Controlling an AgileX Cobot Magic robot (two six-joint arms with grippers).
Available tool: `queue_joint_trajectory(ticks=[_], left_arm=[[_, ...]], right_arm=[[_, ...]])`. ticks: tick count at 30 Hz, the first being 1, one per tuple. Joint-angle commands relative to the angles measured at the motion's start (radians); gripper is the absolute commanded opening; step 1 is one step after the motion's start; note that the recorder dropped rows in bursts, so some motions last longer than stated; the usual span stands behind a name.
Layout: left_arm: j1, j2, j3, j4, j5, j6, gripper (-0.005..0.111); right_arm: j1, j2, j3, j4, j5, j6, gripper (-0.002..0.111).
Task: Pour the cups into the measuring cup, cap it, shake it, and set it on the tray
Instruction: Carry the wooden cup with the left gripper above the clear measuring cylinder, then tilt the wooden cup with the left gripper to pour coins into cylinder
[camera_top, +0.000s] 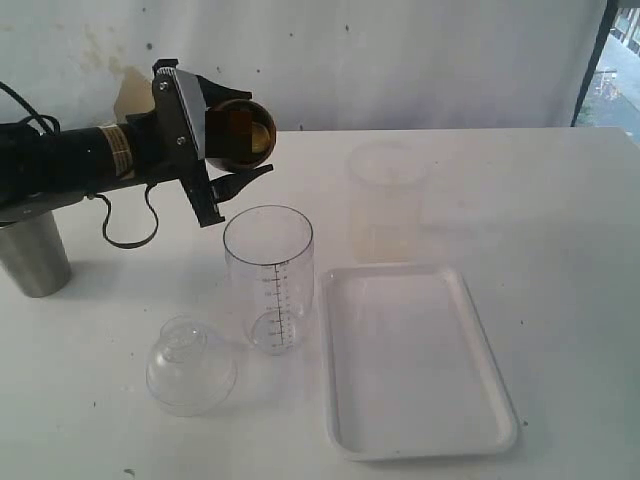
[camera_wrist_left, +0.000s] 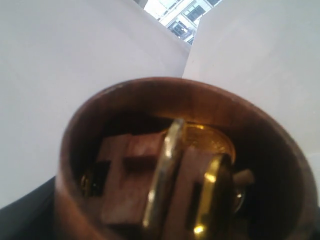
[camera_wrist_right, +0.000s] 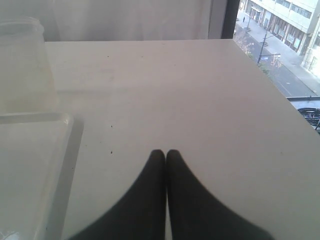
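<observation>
My left gripper (camera_top: 232, 140) is shut on the dark-brown wooden cup (camera_top: 238, 133), tipped on its side above and just behind the measuring cup (camera_top: 268, 280). The wooden cup (camera_wrist_left: 185, 165) fills the left wrist view, with wooden blocks and gold coins (camera_wrist_left: 210, 150) inside it. The measuring cup stands upright and looks empty. The clear dome cap (camera_top: 190, 366) lies on the table to its left. The steel tumbler (camera_top: 35, 255) stands at the far left edge. The white tray (camera_top: 415, 440) lies empty to the right. My right gripper (camera_wrist_right: 166, 154) is shut over bare table, out of the exterior view.
A frosted translucent cup (camera_top: 387, 200) stands behind the tray; its side (camera_wrist_right: 22, 65) and a corner of the tray (camera_wrist_right: 67, 125) show in the right wrist view. The table edge (camera_wrist_right: 265, 75) runs along a window.
</observation>
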Motion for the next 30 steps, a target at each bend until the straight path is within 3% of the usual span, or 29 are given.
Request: queue_joint_trajectory(ticks=[1,21,30], left_arm=[[-0.003,-0.009,-0.007,-0.007,-0.071,-0.020,0.000],[-0.003,-0.053,0.037,0.136,-0.107,-0.017,0.000],[-0.003,-0.053,0.037,0.134,-0.087,0.136,0.000]], right_arm=[[0.000,0.000,-0.001,0.000,-0.010,0.003,0.000],[0.000,0.000,-0.001,0.000,-0.010,0.003,0.000],[0.000,0.000,-0.001,0.000,-0.010,0.003,0.000]])
